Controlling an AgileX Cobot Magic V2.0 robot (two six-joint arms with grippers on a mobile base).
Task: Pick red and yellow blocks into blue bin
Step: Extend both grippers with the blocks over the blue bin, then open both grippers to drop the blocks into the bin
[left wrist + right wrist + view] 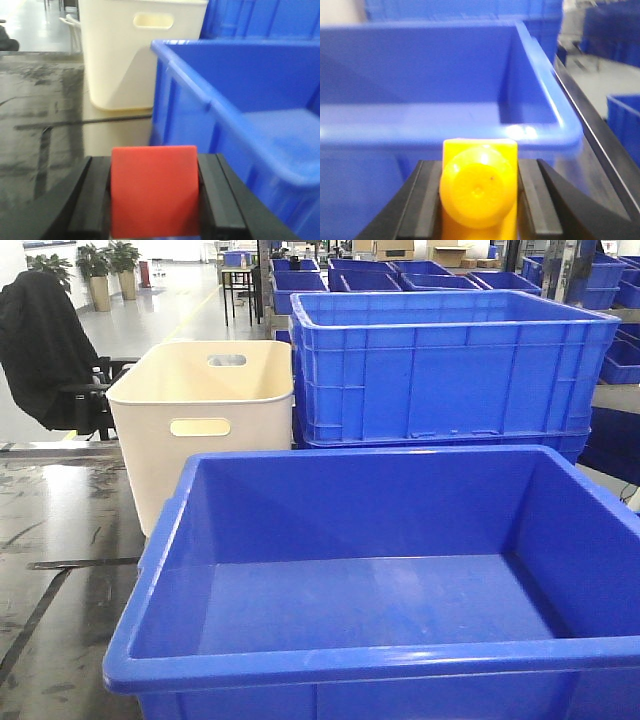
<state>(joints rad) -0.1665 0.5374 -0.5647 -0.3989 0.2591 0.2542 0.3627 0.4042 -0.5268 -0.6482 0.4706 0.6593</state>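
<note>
Red cube (154,200) was pinched by left gripper (155,167), yellow brick (479,192) by right gripper (480,165); release was best delayed past the rim of the blue bin (395,132).

I count one red cube (154,190), one yellow studded brick (479,187), one smooth-walled blue bin (380,658) and one cream tub (200,390). Ribbed blue crate (450,380): one up close. Far crates (370,280): ten or more, though the row is too crowded for a firm tally.
</note>
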